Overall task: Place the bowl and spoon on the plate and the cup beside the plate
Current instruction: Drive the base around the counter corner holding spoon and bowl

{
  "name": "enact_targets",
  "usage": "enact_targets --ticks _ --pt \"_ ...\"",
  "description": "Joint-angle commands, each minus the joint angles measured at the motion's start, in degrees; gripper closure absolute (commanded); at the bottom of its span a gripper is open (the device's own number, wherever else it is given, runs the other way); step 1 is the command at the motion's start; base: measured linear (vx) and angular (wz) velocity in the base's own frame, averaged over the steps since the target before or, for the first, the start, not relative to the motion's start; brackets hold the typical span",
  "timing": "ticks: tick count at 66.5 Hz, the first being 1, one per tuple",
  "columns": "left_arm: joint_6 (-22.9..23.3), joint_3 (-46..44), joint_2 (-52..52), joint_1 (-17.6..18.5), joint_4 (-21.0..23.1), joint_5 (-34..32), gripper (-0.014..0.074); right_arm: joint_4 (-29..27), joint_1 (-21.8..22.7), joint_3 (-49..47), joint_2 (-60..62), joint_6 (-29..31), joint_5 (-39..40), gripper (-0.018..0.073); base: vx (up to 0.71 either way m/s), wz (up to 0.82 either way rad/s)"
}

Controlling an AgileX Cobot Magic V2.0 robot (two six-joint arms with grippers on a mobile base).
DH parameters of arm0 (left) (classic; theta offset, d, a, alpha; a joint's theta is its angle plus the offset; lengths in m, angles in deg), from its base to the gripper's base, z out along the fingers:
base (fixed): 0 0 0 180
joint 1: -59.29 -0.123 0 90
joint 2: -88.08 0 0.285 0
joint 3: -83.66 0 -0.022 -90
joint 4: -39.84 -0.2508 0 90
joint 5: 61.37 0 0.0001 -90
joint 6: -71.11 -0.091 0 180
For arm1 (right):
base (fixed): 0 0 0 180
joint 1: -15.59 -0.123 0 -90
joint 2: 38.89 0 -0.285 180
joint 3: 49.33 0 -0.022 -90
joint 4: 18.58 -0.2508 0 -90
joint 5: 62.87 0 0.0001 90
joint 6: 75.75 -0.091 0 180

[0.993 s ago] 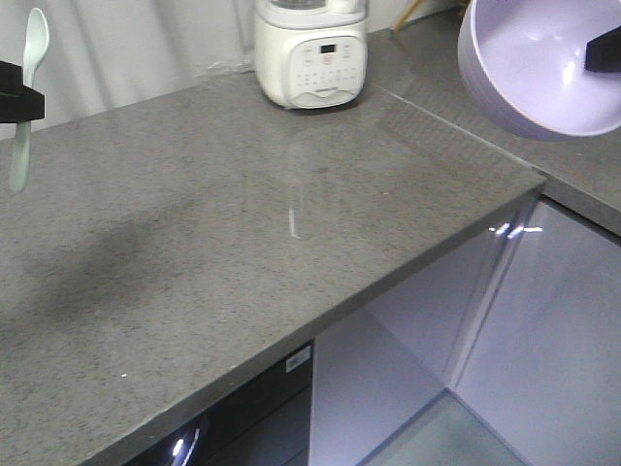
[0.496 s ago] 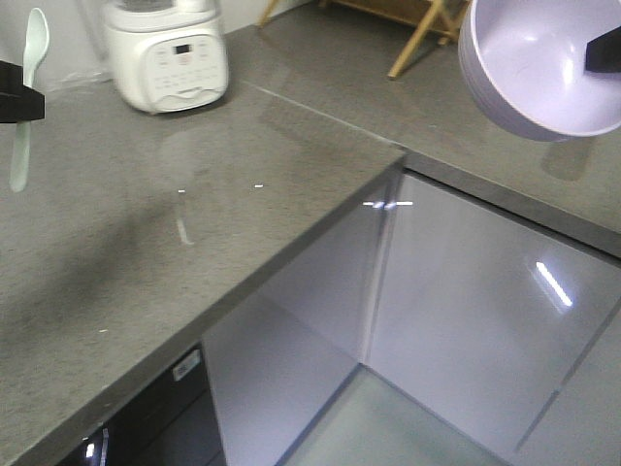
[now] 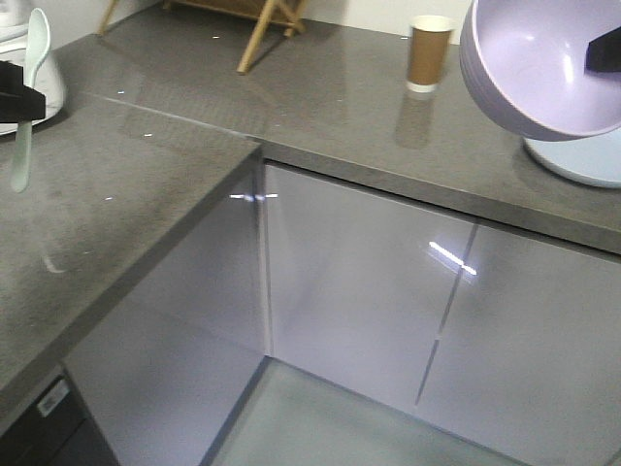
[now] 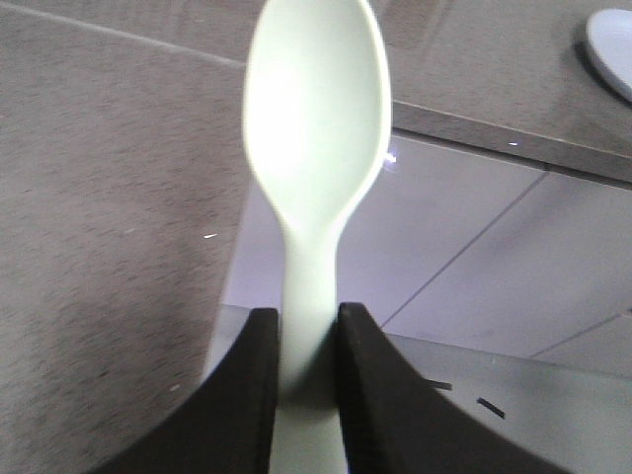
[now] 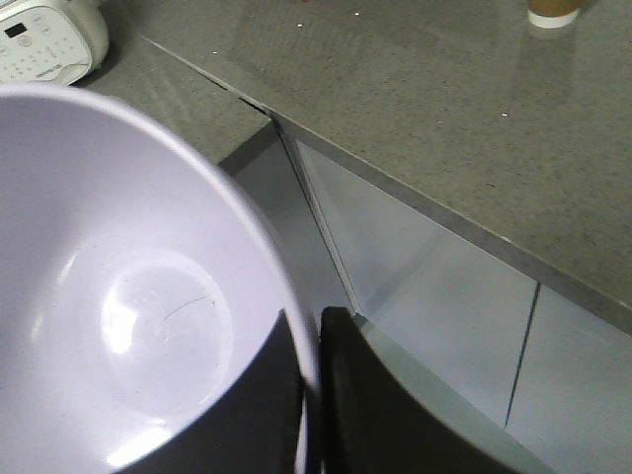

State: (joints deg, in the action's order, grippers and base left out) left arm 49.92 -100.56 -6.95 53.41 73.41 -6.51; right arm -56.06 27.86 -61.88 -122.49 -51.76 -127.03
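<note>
Near the counter (image 3: 340,107), I am pinching the spoon (image 4: 316,118) upright in my left gripper (image 4: 309,326) and clamping the tilted bowl (image 5: 128,296) by its rim in my right gripper (image 5: 314,395). On that counter, the cup (image 3: 428,53) is standing near the plate (image 3: 582,160).

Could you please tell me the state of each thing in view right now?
spoon: clamped upright, scoop up, in left gripper
bowl: empty, tilted, rim pinched by right gripper
cup: upright on countertop, untouched
plate: flat on countertop, partly hidden by bowl
cabinet doors: shut
</note>
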Motion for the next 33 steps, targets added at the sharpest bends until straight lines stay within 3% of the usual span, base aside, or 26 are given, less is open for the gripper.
enact_targets --ticks 1,33 --pt "-0.11 -1.44 -1.86 -0.09 2.66 -2.47 0.0604 -2.63 0.11 -1.66 1.44 0.18 2.54 0.0566 -0.04 -0.45" --pt "-0.11 -1.44 -1.86 -0.09 2.66 -2.47 0.0604 -2.63 0.11 -1.66 1.44 0.18 2.54 0.0566 -0.04 -0.37"
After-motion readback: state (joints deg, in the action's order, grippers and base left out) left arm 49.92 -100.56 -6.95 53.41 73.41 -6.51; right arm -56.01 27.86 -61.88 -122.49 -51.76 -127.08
